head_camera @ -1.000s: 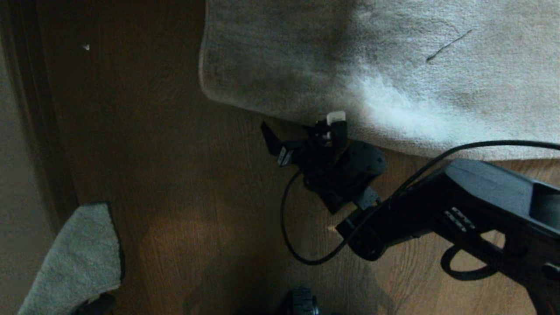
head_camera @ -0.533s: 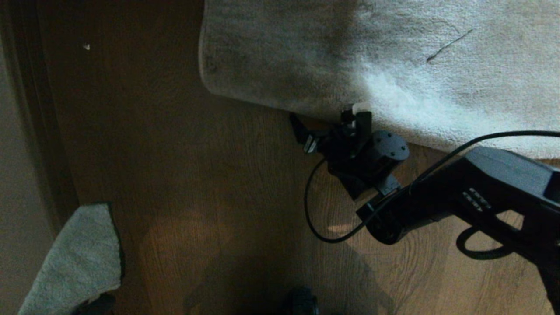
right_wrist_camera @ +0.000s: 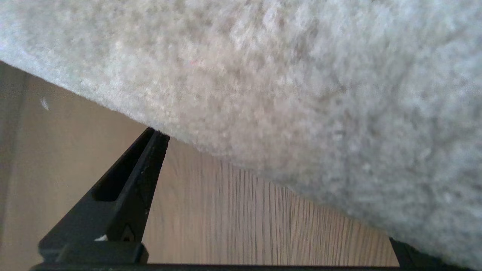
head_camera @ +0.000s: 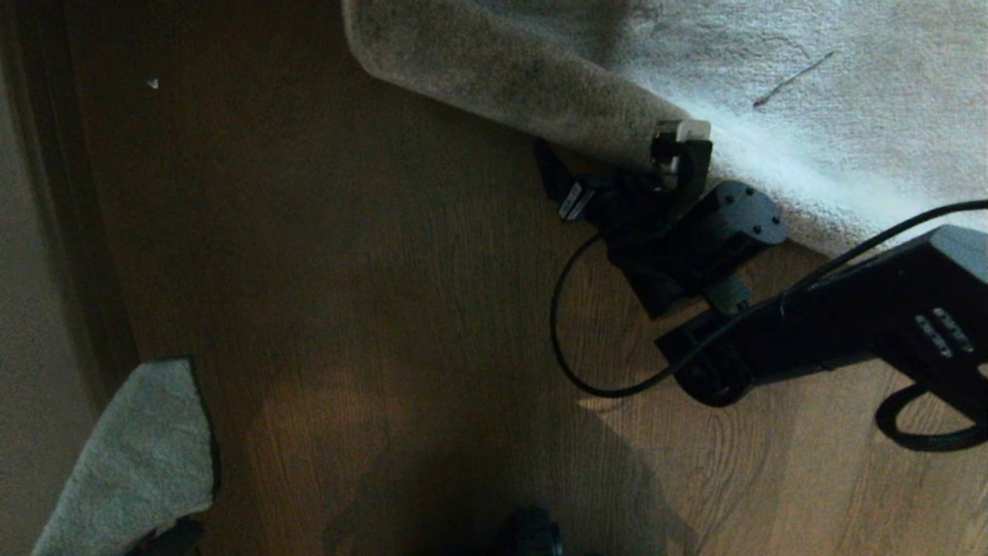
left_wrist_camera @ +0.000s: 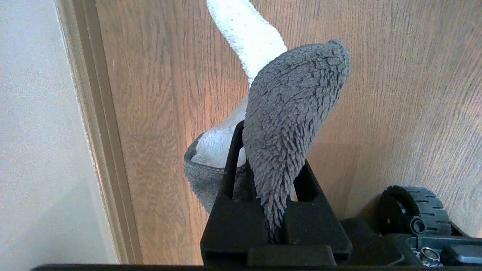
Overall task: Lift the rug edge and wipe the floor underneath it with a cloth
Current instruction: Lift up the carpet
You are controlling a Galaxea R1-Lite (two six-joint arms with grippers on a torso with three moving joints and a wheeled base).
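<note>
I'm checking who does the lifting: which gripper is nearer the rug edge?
Right. The right gripper is at the rug edge, open, one finger under it. The left gripper sits apart near the wall, shut on the cloth.

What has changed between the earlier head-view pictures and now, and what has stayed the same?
The right gripper, jaws open, has slid up and to the right in the head view, pushing the rug edge back; the edge now bulges up off the floor, baring more planks. Nothing was gripped or released. The left gripper stays shut on the cloth, parked at lower left.
</note>
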